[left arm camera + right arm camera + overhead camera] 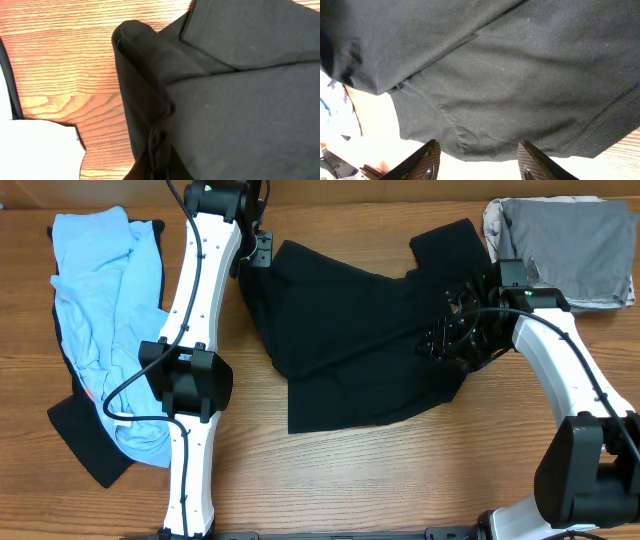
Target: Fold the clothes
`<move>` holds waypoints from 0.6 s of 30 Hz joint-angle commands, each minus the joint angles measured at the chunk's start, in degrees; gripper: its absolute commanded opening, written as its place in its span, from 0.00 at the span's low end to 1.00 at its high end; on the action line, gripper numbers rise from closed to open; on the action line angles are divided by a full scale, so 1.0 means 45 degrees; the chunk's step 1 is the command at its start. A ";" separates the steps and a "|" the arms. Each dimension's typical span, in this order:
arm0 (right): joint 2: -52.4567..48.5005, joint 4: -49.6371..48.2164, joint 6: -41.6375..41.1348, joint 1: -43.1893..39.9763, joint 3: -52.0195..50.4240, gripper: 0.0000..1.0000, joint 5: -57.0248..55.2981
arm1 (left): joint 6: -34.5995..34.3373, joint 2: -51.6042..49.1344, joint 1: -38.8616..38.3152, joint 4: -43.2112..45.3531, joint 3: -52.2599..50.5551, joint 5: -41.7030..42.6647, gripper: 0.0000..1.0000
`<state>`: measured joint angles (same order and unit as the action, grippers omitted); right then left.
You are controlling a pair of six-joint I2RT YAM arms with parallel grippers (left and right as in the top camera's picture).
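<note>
A black shirt lies spread and wrinkled across the middle of the wooden table. My left gripper is at its far left corner and is shut on a bunched fold of the black cloth, which covers the middle and right of the left wrist view. My right gripper hovers over the shirt's right side. Its fingers are open, with an edge of the black shirt just in front of them and nothing between the tips.
A light blue garment lies crumpled at the left on another black garment. A folded grey stack sits at the far right corner. The left arm's white links stretch between the blue garment and the shirt.
</note>
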<state>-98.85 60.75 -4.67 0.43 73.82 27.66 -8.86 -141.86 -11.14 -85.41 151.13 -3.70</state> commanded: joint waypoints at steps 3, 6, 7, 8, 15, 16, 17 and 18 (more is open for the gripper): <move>0.0199 0.0160 -0.0083 0.0403 -0.0389 0.53 0.0063 | -0.0039 0.0102 0.0189 -0.0180 0.0325 0.0058 0.04; 0.0199 0.0092 -0.0350 0.0952 -0.1054 0.53 0.0063 | -0.0233 0.0408 0.0432 -0.0437 0.0923 0.0214 0.04; 0.0199 0.0015 -0.0432 0.1200 -0.1292 0.53 0.0058 | -0.0287 0.0520 0.0510 -0.0505 0.1122 0.0238 0.04; 0.0199 -0.0097 -0.0656 0.1501 -0.1564 0.53 0.0058 | -0.0335 0.0646 0.0612 -0.0597 0.1341 0.0272 0.04; 0.0199 -0.1705 -0.3181 0.3769 -0.3240 0.53 -0.1010 | -0.0330 0.1258 0.1166 -0.1015 0.2623 0.0398 0.04; 0.0199 -0.1865 -0.3517 0.4027 -0.3395 0.53 -0.1205 | -0.0330 0.1336 0.1234 -0.1015 0.2633 0.0398 0.04; 0.0199 -0.2040 -0.3866 0.4294 -0.3555 0.53 -0.1457 | -0.0330 0.1394 0.1316 -0.1015 0.2633 0.0398 0.05; 0.0199 -0.2171 -0.4177 0.4493 -0.3691 0.52 -0.1690 | -0.0330 0.1423 0.1404 -0.1015 0.2633 0.0384 0.04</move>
<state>-98.85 52.07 -16.40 18.35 58.94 24.14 -9.13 -138.47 -5.58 -89.82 161.36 -2.35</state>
